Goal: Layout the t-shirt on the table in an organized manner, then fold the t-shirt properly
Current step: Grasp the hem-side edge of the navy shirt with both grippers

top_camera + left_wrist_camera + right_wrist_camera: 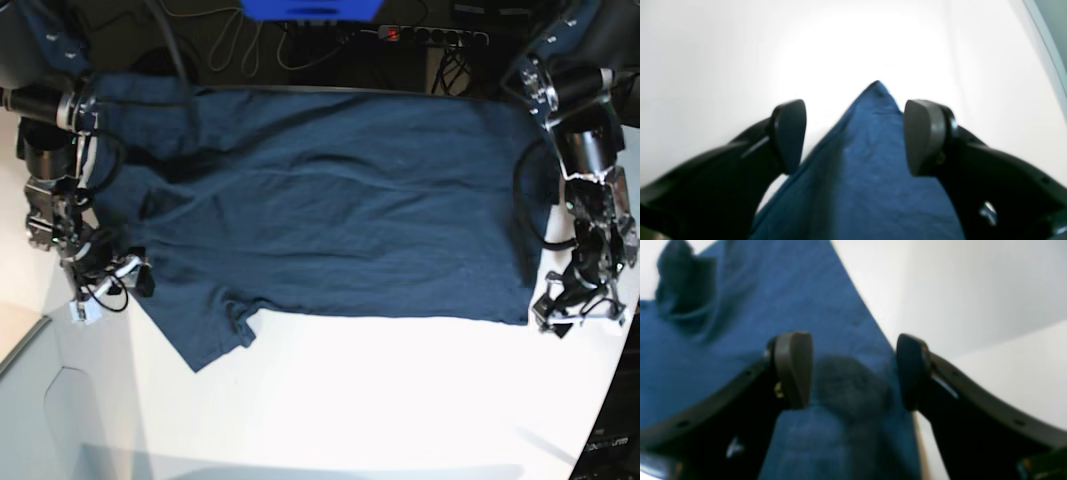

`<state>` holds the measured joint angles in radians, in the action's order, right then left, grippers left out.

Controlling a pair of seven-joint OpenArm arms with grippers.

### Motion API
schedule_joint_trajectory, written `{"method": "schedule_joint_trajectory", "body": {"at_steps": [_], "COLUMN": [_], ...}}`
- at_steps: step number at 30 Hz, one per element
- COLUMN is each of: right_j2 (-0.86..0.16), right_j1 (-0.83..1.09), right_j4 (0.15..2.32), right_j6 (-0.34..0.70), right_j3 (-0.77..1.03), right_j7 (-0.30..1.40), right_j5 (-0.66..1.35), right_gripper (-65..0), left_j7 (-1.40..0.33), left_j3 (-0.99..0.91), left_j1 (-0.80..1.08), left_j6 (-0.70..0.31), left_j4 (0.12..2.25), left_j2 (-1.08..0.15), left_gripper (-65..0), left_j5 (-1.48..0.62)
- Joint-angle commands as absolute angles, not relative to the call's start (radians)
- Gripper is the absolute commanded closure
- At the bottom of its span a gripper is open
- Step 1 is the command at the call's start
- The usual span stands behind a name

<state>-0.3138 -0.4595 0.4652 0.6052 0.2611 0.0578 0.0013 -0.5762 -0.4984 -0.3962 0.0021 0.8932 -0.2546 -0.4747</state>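
We have the t-shirt (pixel 330 210) spread flat across the table (pixel 400 400); our left gripper (pixel 853 136) and right gripper (pixel 853 370) hang open over opposite edges (nothing held), ready for folding.

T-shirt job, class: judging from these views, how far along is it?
Done: the t-shirt lies spread nearly flat on the table. In hand: nothing; left gripper and right gripper hover at the shirt's corners, jaws open. Left: smoothing the rumpled sleeve, then every fold.
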Motion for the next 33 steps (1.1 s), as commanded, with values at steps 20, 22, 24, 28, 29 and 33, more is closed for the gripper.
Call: {"method": "schedule_joint_trajectory", "body": {"at_steps": [20,22,24,28,29,33], "right_j2": [-0.317,-0.312,-0.311,-0.311,-0.309,-0.309], "right_j1": [-0.486,-0.486,-0.486,-0.486,-0.486,-0.486], "right_j4": [0.351,0.351,0.351,0.351,0.351,0.351], "right_j6": [0.486,0.486,0.486,0.486,0.486,0.486], "right_j3": [0.099,0.099,0.099,0.099,0.099,0.065], "right_j7": [-0.031,-0.033,-0.033,-0.03,-0.03,-0.03], "right_j5": [0.013,0.013,0.013,0.013,0.013,0.013], "right_gripper": [-18.6,-14.4,-10.2,-0.4,0.0,0.0], "left_j7": [-0.104,-0.091,-0.085,-0.088,-0.088,-0.087], "left_j3": [-0.145,-0.105,-0.076,-0.065,-0.064,-0.074], "left_j1": [-0.529,-0.529,-0.529,-0.524,-0.524,-0.522], "left_j6": [0.002,0.002,0.002,0.002,0.002,0.002], "left_j4": [0.433,0.418,0.418,0.418,0.418,0.418], "left_j2": [-0.271,-0.271,-0.271,-0.271,-0.271,-0.272], "left_gripper": [-43.9,-43.7,-43.6,-42.0,-38.8,-15.1], "left_j5": [-0.41,-0.41,-0.41,-0.41,-0.41,-0.418]}}
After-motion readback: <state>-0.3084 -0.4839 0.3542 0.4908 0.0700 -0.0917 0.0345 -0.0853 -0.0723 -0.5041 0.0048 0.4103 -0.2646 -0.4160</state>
